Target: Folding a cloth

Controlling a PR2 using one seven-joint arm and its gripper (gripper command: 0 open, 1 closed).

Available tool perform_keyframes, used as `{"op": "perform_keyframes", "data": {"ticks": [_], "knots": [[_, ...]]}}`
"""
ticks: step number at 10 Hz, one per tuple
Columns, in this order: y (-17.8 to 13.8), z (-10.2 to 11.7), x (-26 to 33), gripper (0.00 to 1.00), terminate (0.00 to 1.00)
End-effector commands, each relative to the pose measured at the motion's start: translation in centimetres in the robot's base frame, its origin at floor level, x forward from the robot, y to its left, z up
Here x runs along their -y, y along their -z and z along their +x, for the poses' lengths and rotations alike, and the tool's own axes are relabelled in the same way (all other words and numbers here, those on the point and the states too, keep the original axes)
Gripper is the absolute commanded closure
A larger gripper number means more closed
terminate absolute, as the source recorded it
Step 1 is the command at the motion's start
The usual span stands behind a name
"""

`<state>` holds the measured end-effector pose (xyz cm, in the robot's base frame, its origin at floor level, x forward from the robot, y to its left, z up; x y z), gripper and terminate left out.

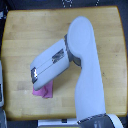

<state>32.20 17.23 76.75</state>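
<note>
Beneath the claw (36, 79), cloth (44, 92) on table (20, 30).

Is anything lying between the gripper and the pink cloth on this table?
Nothing visible does. The gripper end of the arm sits right over the cloth, hiding most of it; only a pink edge shows below. The wooden table around them is bare. The fingers themselves cannot be made out.

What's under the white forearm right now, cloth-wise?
Only a small corner of the thin pink-magenta cloth shows, poking out below the arm's end on the wooden table. The rest of it, and the tool itself, are covered by the arm.
</note>
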Motion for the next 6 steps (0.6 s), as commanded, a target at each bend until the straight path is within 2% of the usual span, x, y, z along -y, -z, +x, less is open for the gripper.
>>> {"op": "perform_keyframes", "data": {"ticks": [1, 4, 6], "knots": [[0.0, 0.5, -3.8, 1.0, 0.0], [2.8, 1.7, -5.7, 1.0, 0.0], [4.0, 1.1, -6.0, 1.0, 0.0]]}}
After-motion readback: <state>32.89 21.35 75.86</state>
